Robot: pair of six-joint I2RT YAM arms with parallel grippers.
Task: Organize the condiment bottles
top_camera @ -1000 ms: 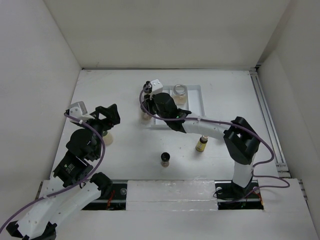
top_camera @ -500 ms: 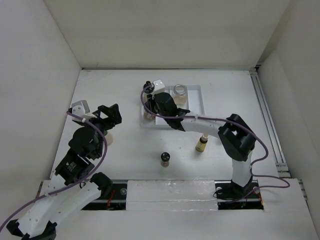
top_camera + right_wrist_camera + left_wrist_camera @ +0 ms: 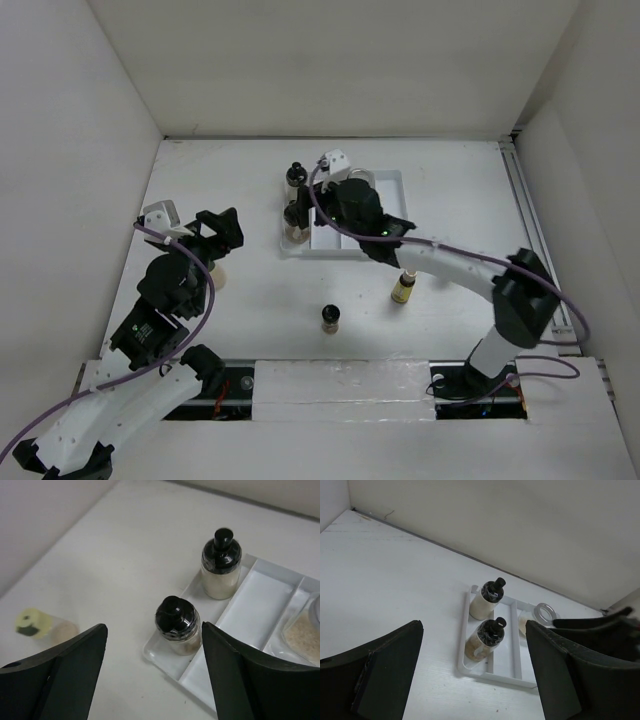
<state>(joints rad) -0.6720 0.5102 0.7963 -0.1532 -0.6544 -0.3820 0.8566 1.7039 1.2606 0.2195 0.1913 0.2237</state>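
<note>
White-and-black arms [image 3: 452, 263] trail purple cables [image 3: 207, 297] and end in matte black fingers [image 3: 385, 680].

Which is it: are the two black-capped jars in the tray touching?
Apart. The right wrist view shows bare tray between the near jar and the far jar.

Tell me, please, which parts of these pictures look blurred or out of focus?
Right wrist view: the yellow-capped bottle at left is smeared, the nearer black-capped jar crisp. Left wrist view: the near fingers are dark and soft. Top view: evenly lit, sharp except for the blurred right arm.
</note>
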